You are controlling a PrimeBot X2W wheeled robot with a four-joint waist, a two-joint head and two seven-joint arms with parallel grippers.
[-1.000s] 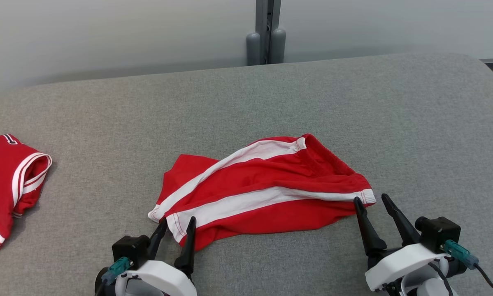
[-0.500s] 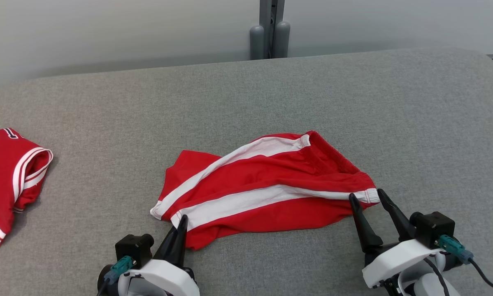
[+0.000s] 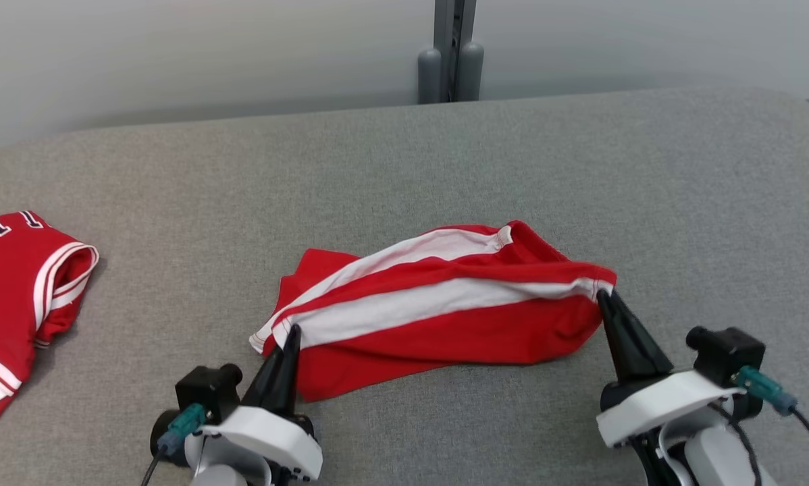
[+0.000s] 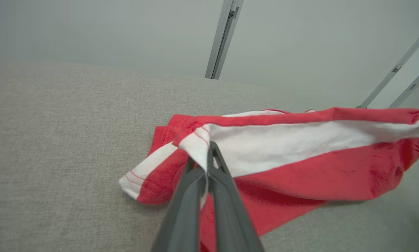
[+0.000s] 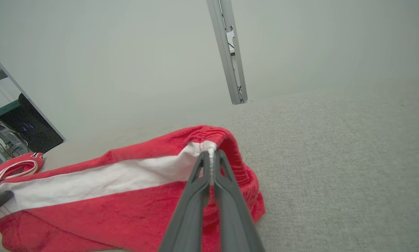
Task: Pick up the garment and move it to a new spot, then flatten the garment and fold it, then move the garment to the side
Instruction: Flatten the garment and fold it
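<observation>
The left gripper (image 3: 291, 331) and right gripper (image 3: 603, 295) each pinch a white-striped end of the crumpled red garment (image 3: 445, 337); the jersey (image 3: 13, 290) leftward is cut off.

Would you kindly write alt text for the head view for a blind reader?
The left gripper and right gripper are shut on opposite ends of a crumpled red garment with white stripes on a grey fabric surface. A folded red top lies far left.
</observation>
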